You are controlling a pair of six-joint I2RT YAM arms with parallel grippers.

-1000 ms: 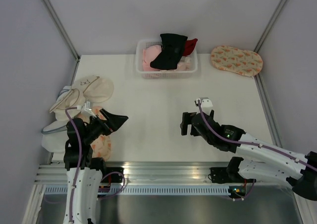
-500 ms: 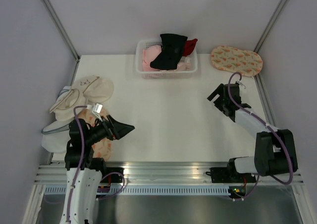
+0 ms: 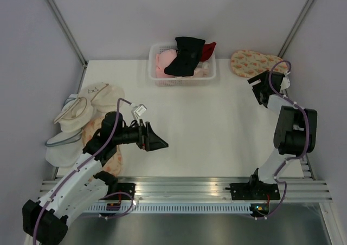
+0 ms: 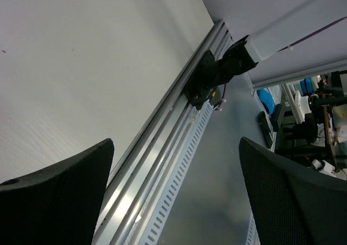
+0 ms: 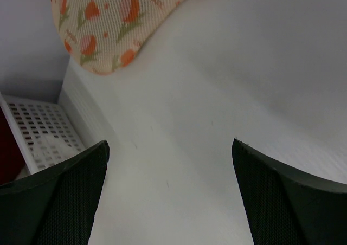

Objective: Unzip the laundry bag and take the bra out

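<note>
Right fingers (image 5: 49,201) swung beside laundry bag (image 3: 258,66), flat oval, orange-printed

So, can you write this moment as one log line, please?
right pincer: open, empty, near laundry bag, not touching | left pincer: open, empty, above table | bra: not seen

Peach laundry bag (image 3: 258,66) with orange-and-green print, white basket (image 3: 184,81), black garment (image 3: 185,55), white table (image 3: 190,120)
</note>
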